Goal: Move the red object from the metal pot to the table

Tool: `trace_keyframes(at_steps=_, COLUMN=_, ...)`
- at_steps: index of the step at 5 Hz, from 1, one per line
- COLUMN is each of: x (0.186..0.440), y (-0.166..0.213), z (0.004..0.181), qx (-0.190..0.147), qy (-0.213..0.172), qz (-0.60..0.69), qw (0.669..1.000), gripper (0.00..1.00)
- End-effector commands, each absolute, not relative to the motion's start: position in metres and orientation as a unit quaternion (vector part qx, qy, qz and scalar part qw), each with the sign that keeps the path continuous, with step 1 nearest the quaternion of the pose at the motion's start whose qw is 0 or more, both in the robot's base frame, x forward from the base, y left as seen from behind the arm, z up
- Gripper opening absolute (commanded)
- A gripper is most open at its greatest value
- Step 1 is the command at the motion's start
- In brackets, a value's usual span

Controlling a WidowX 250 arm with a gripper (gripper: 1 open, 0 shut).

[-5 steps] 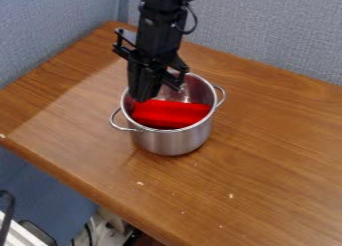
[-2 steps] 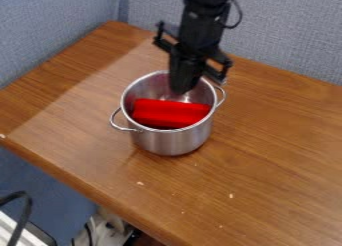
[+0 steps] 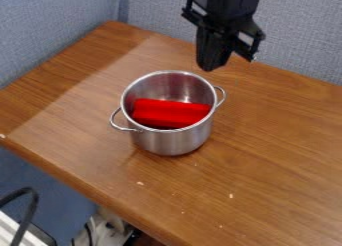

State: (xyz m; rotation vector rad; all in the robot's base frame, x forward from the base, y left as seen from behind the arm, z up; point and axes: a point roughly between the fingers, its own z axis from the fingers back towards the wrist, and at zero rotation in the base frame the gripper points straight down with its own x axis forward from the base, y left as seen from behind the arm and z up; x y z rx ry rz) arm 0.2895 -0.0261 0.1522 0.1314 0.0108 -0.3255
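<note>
On the wooden table [image 3: 274, 155]: one silver pot [image 3: 170, 141], two-handled, containing one red object [image 3: 171, 113], lying lengthwise; black claw [image 3: 209, 63] above, beyond the pot, pressed together.

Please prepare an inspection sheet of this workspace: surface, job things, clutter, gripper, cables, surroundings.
Surface: brown wood-grain table, small light specks in front of the pot
Red object: smooth chunk, lying inside the pot
Metal pot: shiny, upright on the table, two loop handles
Clutter: nothing seen on the tabletop
Gripper: dark, above and behind the pot, shut, holding nothing
Cables: dark cable beyond the table edge, lower left
Surroundings: grey-blue textured partitions behind
</note>
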Motion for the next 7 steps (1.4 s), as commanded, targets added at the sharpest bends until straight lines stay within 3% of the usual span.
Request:
trace_keyframes(at_steps=1, x=0.275, y=-0.033, z=0.157, qx=0.053, qy=-0.011, qz=-0.177, qw=0.983, gripper=0.0)
trace_keyframes(at_steps=3, x=0.264, y=-0.057, z=0.142, qx=0.039, qy=0.002, qz=-0.171, qw=0.984, gripper=0.0)
trace_keyframes(at_steps=6, x=0.269, y=-0.068, z=0.15, qx=0.048, qy=0.0, qz=-0.205, qw=0.978, gripper=0.0)
trace_keyframes(at_steps=7, x=0.27, y=-0.053, z=0.148, qx=0.056, qy=0.001, qz=-0.184, qw=0.981, gripper=0.0)
